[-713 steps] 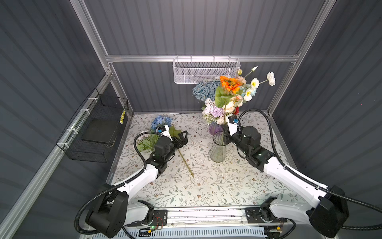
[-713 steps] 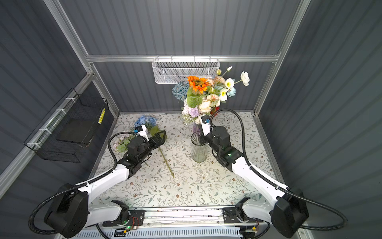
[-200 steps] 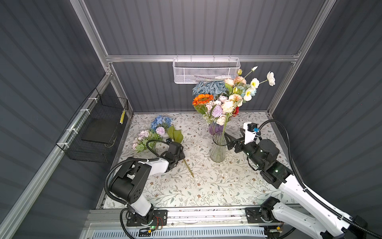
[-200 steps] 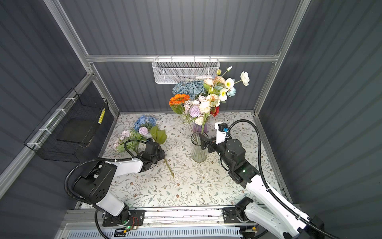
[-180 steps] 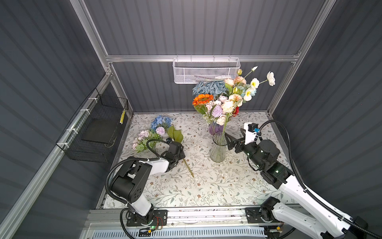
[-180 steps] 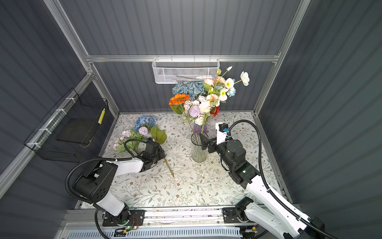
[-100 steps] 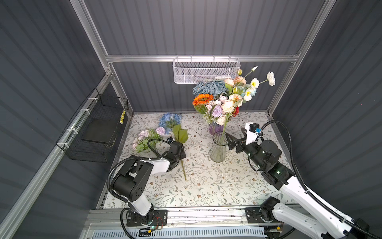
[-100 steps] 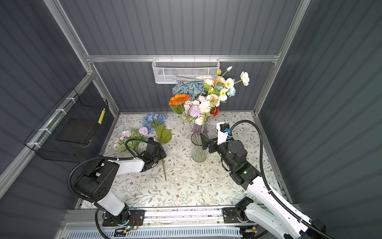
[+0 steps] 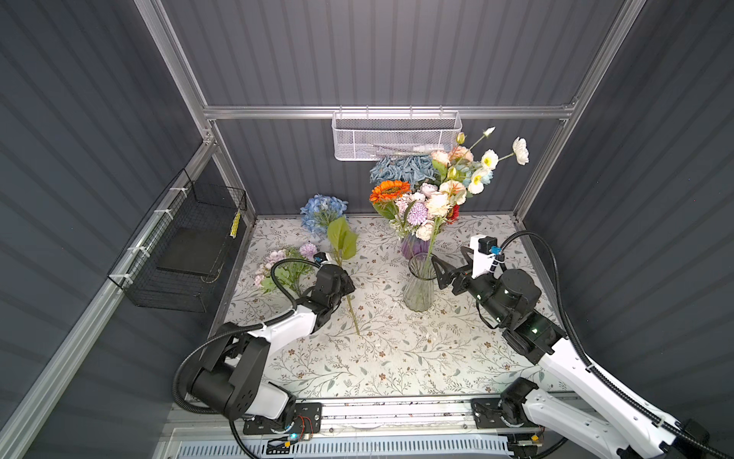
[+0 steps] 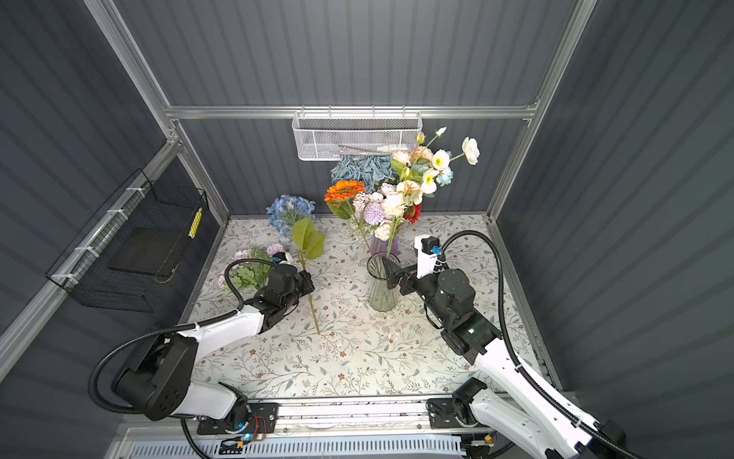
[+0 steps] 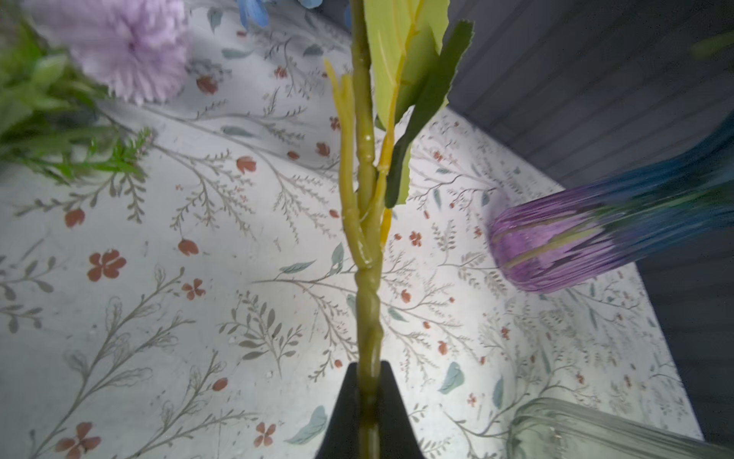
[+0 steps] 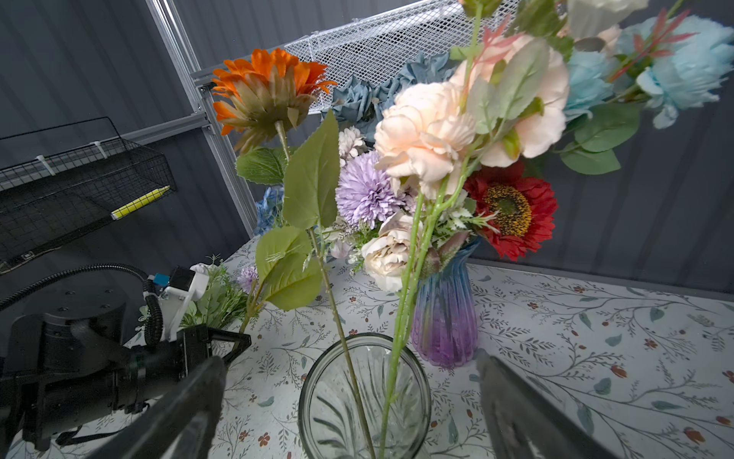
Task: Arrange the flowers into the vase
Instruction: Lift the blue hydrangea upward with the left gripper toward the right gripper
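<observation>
the step in hand is the pick-up of one more flower for the glass vase point(image 9: 417, 294). the left hand point(image 9: 344, 284) is clamped narrow on the green stem point(image 11: 367, 278) of the blue hydrangea point(image 9: 322, 208), gripping low on the stem, below its two big leaves point(image 9: 341, 238).

the hydrangea is well apart from the vase, on the vase's left in both top views. its long axis runs past the vase rather than toward it: the blue head points to the back wall, farther back than the vase, and the cut end point(image 9: 357, 333) points to the front, nearer than the vase. the stem looks tilted up off the tabletop point(image 9: 397, 357), but whether the cut end touches it cannot be told.

the right hand point(image 9: 445, 274) is spread wide and empty, just beside the vase's rim on its right. two stems already stand in the vase, leaning toward the purple vase point(image 9: 413, 246) behind it.

the next move probably calls for carrying the hydrangea over to the vase, swinging it upright with the cut end down, and threading that end into the mouth beside the stems already there. more small blooms point(image 9: 286, 262) lie far left of the vase.
</observation>
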Tool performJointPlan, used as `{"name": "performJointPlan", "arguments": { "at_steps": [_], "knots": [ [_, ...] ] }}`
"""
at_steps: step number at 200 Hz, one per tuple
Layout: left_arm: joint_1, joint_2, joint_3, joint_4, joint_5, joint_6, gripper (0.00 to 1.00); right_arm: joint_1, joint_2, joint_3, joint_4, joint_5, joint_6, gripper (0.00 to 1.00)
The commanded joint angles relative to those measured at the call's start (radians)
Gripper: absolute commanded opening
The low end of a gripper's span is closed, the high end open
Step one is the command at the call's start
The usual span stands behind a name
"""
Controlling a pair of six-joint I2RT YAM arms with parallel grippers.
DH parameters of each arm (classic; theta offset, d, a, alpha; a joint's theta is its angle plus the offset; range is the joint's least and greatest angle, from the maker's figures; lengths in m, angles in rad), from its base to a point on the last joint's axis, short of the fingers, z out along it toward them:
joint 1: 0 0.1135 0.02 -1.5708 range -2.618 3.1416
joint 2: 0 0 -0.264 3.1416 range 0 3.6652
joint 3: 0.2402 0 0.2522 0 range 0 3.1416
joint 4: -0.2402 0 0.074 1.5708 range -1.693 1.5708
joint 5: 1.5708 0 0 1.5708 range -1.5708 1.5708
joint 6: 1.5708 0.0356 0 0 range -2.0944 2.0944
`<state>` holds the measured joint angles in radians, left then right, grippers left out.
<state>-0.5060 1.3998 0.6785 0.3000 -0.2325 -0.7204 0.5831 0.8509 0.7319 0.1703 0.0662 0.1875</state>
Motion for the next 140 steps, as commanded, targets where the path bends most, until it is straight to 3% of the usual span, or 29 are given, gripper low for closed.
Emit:
{"name": "performJointPlan", "arguments": {
  "at_steps": [1,68,110,140],
  "knots": [
    [-0.004,-0.099,-0.007,0.037,-0.014,0.063,0.0,0.002,0.015,0.039,0.021,-0.063,0.013,0.99],
    [-0.033,-0.329,-0.059,0.191,0.043,0.191,0.0,0.129,0.121,0.113,0.035,-0.114,-0.042,0.96],
    [-0.16,-0.382,-0.053,0.317,0.111,0.371,0.0,0.197,0.216,0.194,0.015,-0.18,-0.011,0.83],
    [-0.203,-0.378,-0.05,0.391,0.174,0.415,0.0,0.205,0.253,0.223,0.055,-0.205,0.054,0.74]
  ]
}}
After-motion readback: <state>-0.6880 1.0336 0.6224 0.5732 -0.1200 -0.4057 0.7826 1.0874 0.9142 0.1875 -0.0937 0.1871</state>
